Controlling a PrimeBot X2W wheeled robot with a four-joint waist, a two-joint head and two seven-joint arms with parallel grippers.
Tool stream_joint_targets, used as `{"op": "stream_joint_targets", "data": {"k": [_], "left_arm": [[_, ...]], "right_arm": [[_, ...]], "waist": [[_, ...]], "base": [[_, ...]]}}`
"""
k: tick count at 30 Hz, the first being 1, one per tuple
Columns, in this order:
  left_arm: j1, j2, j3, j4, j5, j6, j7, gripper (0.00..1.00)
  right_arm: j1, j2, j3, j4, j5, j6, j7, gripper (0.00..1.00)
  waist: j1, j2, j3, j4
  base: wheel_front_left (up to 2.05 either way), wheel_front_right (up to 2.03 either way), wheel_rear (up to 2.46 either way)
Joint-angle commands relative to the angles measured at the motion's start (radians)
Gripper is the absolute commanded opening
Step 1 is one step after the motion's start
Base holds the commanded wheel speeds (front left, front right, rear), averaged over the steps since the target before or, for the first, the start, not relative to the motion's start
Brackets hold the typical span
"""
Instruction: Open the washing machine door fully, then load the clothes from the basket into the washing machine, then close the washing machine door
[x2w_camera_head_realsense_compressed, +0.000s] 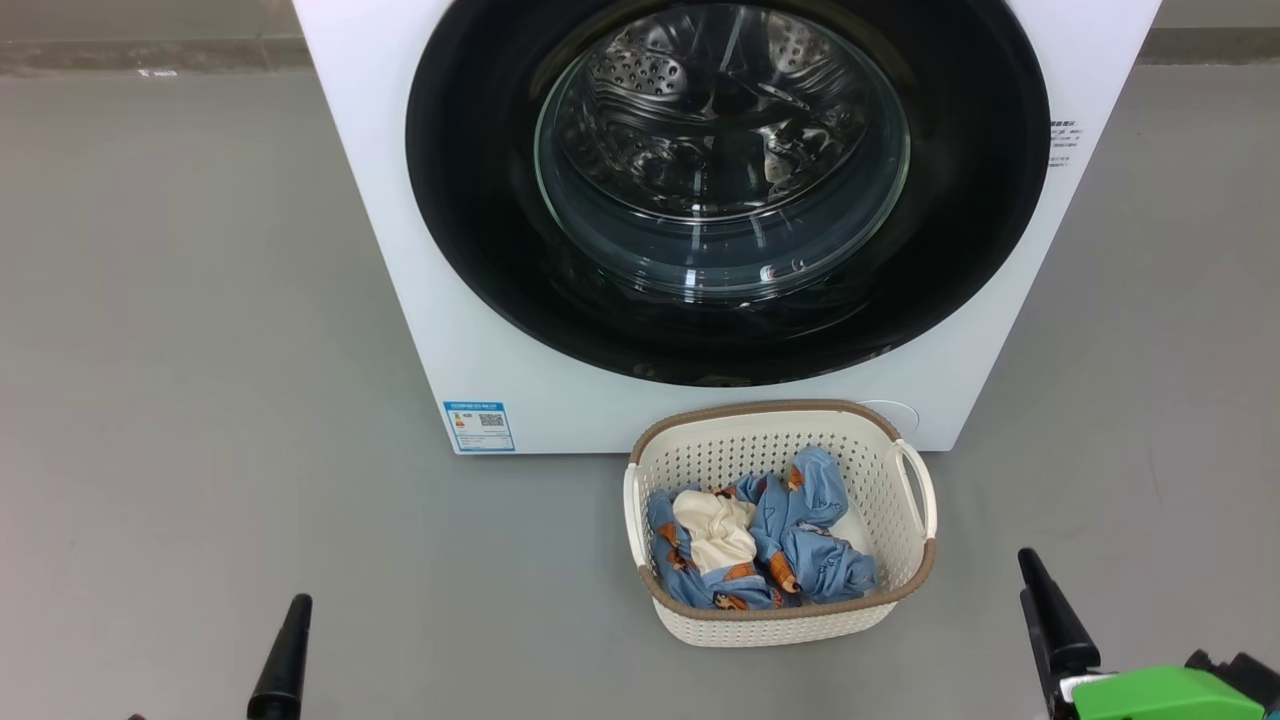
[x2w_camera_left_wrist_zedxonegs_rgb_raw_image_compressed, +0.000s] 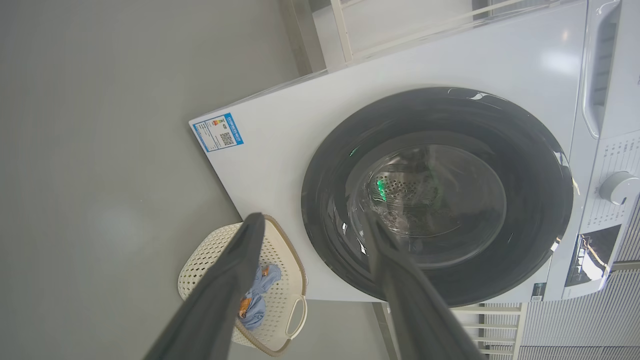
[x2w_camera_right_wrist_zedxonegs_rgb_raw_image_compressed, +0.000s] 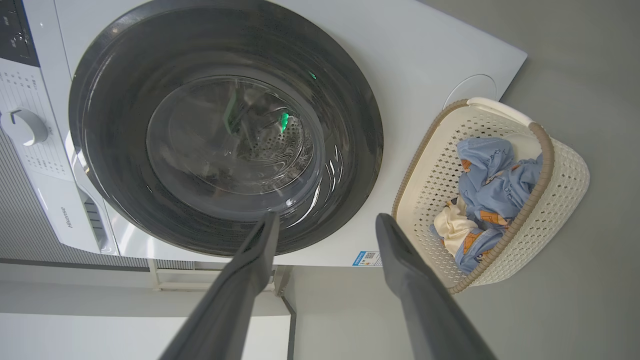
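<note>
The white washing machine (x2w_camera_head_realsense_compressed: 400, 250) stands straight ahead on the grey floor. Its door (x2w_camera_head_realsense_compressed: 470, 200), a glossy black rim around a clear glass bowl (x2w_camera_head_realsense_compressed: 720, 160), lies flat against the front, and the steel drum shows through it. Just before the machine's lower right stands the basket (x2w_camera_head_realsense_compressed: 780, 410) holding the light blue clothes (x2w_camera_head_realsense_compressed: 815, 545) and a cream-white cloth (x2w_camera_head_realsense_compressed: 715, 535). My left gripper (x2w_camera_left_wrist_zedxonegs_rgb_raw_image_compressed: 314, 220) is open and empty, well short of the door; one finger (x2w_camera_head_realsense_compressed: 285, 660) shows low left. My right gripper (x2w_camera_right_wrist_zedxonegs_rgb_raw_image_compressed: 327, 217) is open and empty too, its finger (x2w_camera_head_realsense_compressed: 1050, 610) right of the basket.
A blue label (x2w_camera_head_realsense_compressed: 478, 425) marks the machine's lower left corner. The control knob (x2w_camera_left_wrist_zedxonegs_rgb_raw_image_compressed: 617, 187) and panel sit along the machine's top. Bare grey floor (x2w_camera_head_realsense_compressed: 180, 400) spreads to the left and right of the machine. A white frame (x2w_camera_left_wrist_zedxonegs_rgb_raw_image_compressed: 345, 30) stands beyond the machine.
</note>
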Motion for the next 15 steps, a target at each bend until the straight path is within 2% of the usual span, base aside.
{"op": "stream_joint_targets", "data": {"k": [1, 15], "left_arm": [[-0.044, 0.023, 0.008, -0.033, 0.023, -0.002, -0.010, 1.00], [-0.054, 0.050, -0.016, -0.044, 0.163, -0.002, -0.051, 1.00]], "right_arm": [[-0.050, -0.020, 0.013, -0.022, -0.026, 0.000, -0.011, 1.00], [-0.067, -0.042, 0.034, -0.012, -0.194, 0.001, -0.052, 1.00]], "waist": [[-0.0001, 0.0000, 0.000, 0.000], [-0.0001, 0.0000, 0.000, 0.001]], "base": [[0.00, 0.00, 0.00], [0.00, 0.00, 0.00]]}}
